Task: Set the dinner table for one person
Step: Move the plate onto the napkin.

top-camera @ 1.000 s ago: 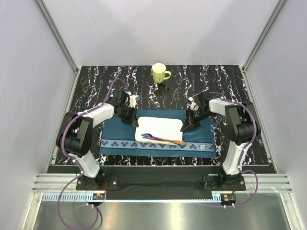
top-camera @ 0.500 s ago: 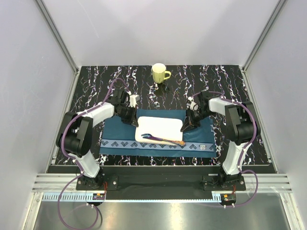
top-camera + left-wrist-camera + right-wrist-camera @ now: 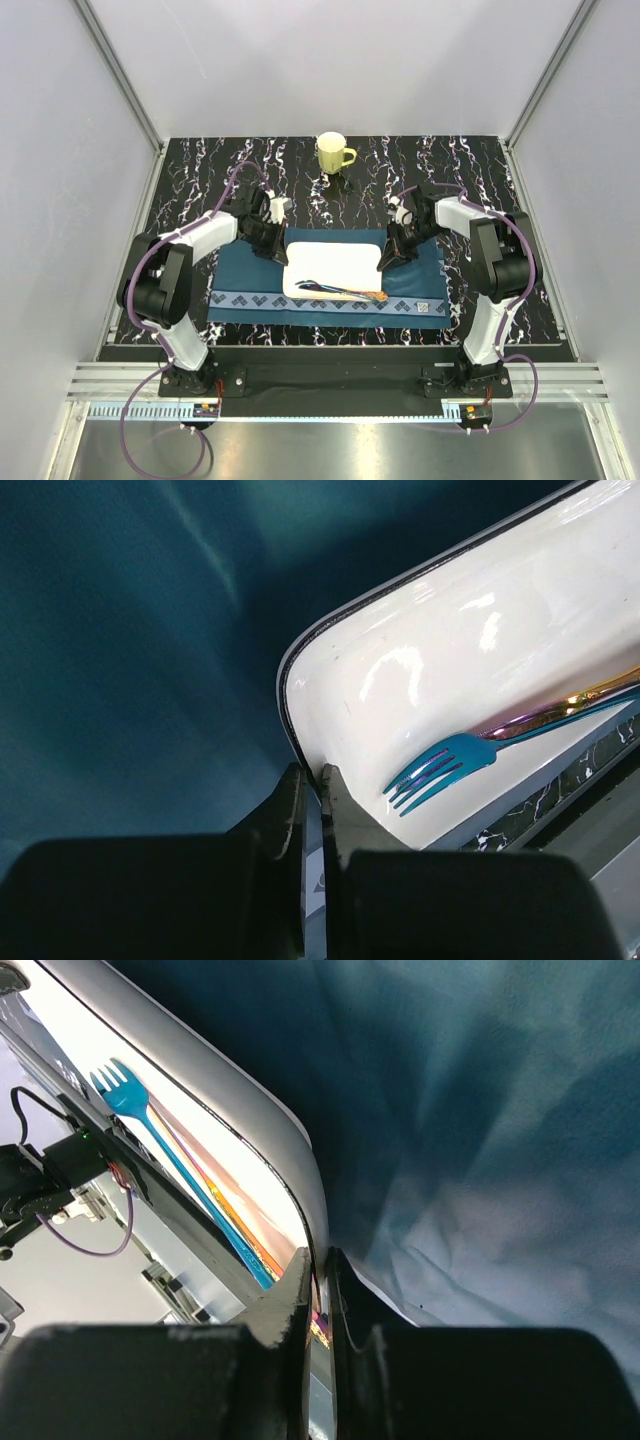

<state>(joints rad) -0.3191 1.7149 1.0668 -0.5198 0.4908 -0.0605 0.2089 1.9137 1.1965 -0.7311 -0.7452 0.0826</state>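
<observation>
A white rectangular plate [image 3: 332, 266] lies over the dark blue placemat [image 3: 415, 300] on the black marble dinner table [image 3: 470, 170]. A blue fork [image 3: 312, 285] and other iridescent cutlery [image 3: 355, 293] lie along its near edge. My left gripper [image 3: 279, 249] is shut on the plate's left rim, and my right gripper [image 3: 387, 257] is shut on its right rim. In the left wrist view the jaws [image 3: 312, 785] pinch the rim of the plate [image 3: 450, 650] beside the fork [image 3: 435, 770]. In the right wrist view the jaws [image 3: 320, 1265] pinch the rim of the plate [image 3: 250, 1130]; the fork [image 3: 140, 1120] lies inside.
A yellow mug [image 3: 333, 152] stands on the table at the back centre, handle to the right. Grey walls and aluminium rails enclose the table on three sides. The placemat has a patterned border [image 3: 300, 303] along its near edge.
My right gripper has stayed almost in place with the plate's right end. The cutlery on the plate has slid a little. The left gripper has hardly moved.
</observation>
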